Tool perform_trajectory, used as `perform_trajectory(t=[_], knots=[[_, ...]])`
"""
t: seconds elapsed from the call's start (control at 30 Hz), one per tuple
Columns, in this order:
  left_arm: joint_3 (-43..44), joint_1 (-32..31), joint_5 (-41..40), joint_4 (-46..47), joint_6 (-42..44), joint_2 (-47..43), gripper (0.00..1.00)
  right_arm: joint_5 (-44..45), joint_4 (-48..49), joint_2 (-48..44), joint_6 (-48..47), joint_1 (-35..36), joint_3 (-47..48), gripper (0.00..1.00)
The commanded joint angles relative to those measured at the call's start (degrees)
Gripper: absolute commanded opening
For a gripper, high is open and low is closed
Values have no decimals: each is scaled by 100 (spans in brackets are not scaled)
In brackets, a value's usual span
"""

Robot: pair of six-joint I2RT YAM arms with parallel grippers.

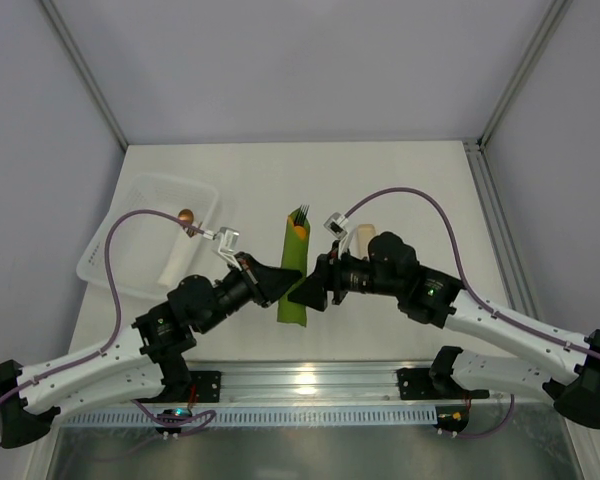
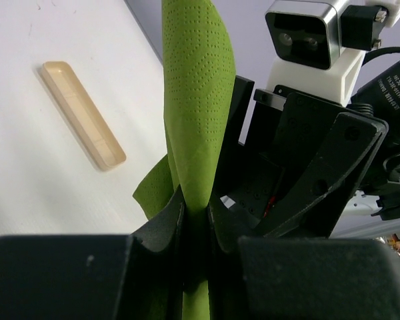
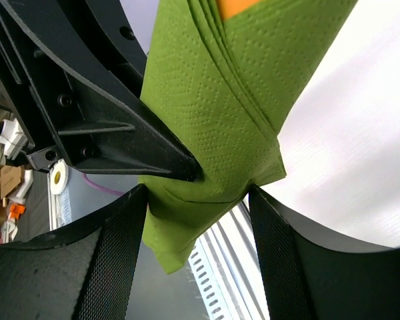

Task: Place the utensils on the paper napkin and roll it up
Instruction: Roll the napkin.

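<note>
The olive-green paper napkin [image 1: 293,272] is rolled into a long narrow bundle in the middle of the table. Dark fork tines [image 1: 300,212] and an orange utensil end [image 1: 299,231] stick out of its far end. My left gripper [image 1: 283,282] is shut on the roll from the left; in the left wrist view its jaws [image 2: 197,223] pinch the napkin [image 2: 197,93]. My right gripper [image 1: 312,288] closes on the roll's near end from the right. In the right wrist view its fingers [image 3: 197,200] touch both sides of the napkin [image 3: 220,100], and the orange utensil [image 3: 237,5] shows at the top.
A clear plastic tray [image 1: 130,250] stands at the left with a white piece and a small brown spoon head in it. A cream oblong holder [image 1: 363,238] lies right of the roll, also in the left wrist view [image 2: 83,113]. The metal rail [image 1: 310,383] runs along the near edge.
</note>
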Motion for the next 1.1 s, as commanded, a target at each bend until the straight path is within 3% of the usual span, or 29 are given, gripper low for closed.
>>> perform_trajectory(t=[0.0,0.33,0.8,1.07], knots=[[76,-23,1,591,-115,-94,0,-176,781,-232,122,39,-118,66],[-56,-23,124,890,-291,-129,0,-281,1914,-584,429,39,-707,54],[-118,-23,265,1013,-370,-129,0,-211,2215,-707,622,30,-848,39],[-214,-23,326,1075,-476,-279,0,-246,2522,-680,649,21,-989,39]])
